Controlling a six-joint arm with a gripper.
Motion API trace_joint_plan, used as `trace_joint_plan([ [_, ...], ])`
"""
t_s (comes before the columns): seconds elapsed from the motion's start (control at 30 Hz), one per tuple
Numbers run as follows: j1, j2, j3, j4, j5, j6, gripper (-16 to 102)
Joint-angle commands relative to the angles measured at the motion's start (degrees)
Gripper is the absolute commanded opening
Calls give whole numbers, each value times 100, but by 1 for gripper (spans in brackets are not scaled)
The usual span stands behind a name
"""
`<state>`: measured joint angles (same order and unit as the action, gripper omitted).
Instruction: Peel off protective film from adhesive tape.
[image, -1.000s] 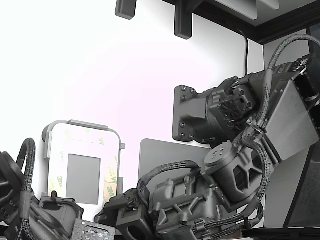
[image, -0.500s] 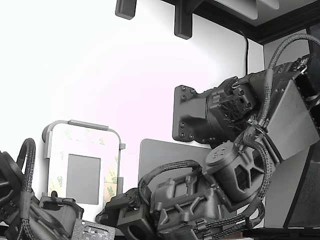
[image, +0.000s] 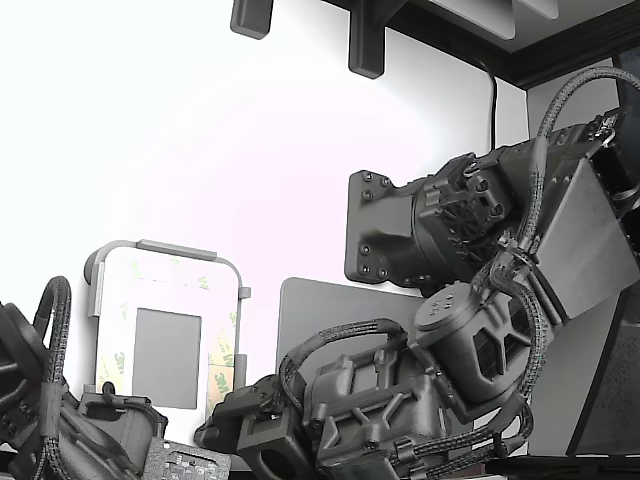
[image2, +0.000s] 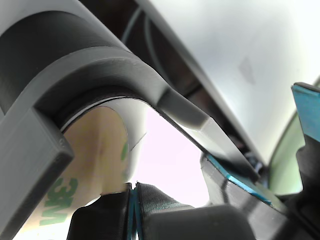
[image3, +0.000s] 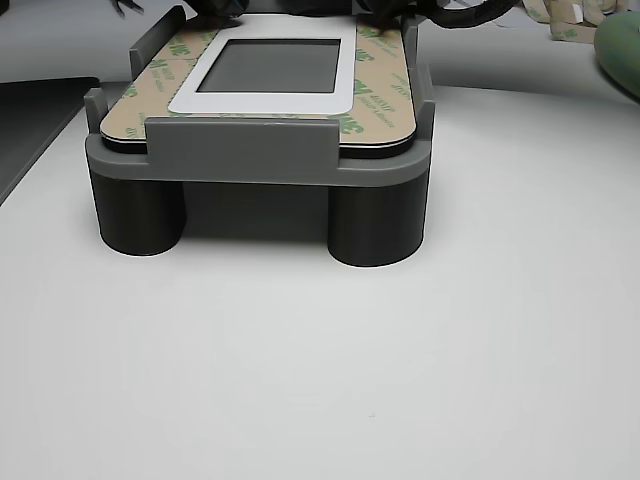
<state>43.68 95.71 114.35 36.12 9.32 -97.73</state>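
In the exterior view the arm (image: 470, 300) folds down from its wall mount at the exterior view's right, elbow high and forearm sloping to the lower middle, where the wrist and gripper (image: 235, 425) sit low beside the grey fixture (image: 95, 275). The white plate (image: 165, 290) lies in that fixture, its grey square (image: 167, 358) framed by adhesive tape (image: 222, 365) faced with tan liner; the gripper is at the plate's near right corner, though its tips are hidden. In the wrist view the two ridged fingertips (image2: 160, 200) are pressed together, pinching the edge of the protective film (image2: 95, 155), whose tan sheet with green printing curls up under the fixture's grey rim. In the other view the plate rests on the fixture's two round legs, liner strips covering all but the far side, and the dark gripper reaches the far right corner, mostly cropped.
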Motion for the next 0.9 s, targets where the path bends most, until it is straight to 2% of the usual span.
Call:
trace_joint_plan([
  [0.0,-44,176,-141,0,-9,-18,-11],
  [0.87,-176,202,149,-176,-70,-167,-11],
])
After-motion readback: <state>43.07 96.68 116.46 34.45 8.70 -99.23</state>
